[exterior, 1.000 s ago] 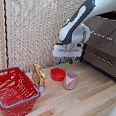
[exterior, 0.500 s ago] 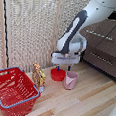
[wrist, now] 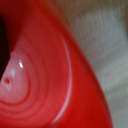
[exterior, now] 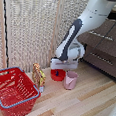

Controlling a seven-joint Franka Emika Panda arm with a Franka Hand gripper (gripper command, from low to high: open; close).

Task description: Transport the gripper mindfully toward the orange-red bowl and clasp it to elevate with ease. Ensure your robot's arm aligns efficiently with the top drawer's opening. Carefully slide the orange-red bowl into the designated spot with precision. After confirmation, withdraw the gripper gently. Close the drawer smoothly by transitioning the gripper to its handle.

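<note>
Light wooden plank floor (exterior: 85,104) carrying a red wire basket (exterior: 12,90), a small yellow-brown box (exterior: 39,75), the orange-red bowl (exterior: 57,75) and a pink cup (exterior: 70,80).

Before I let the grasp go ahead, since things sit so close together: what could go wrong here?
The pink cup stands right beside the orange-red bowl, so the gripper may knock it over. The wrist view is filled by blurred bowl, so finger placement on the rim can't be verified and the glossy bowl might slip.

home room | wood floor (exterior: 85,104) | dark dresser (exterior: 102,48) | woven screen (exterior: 31,29)
</note>
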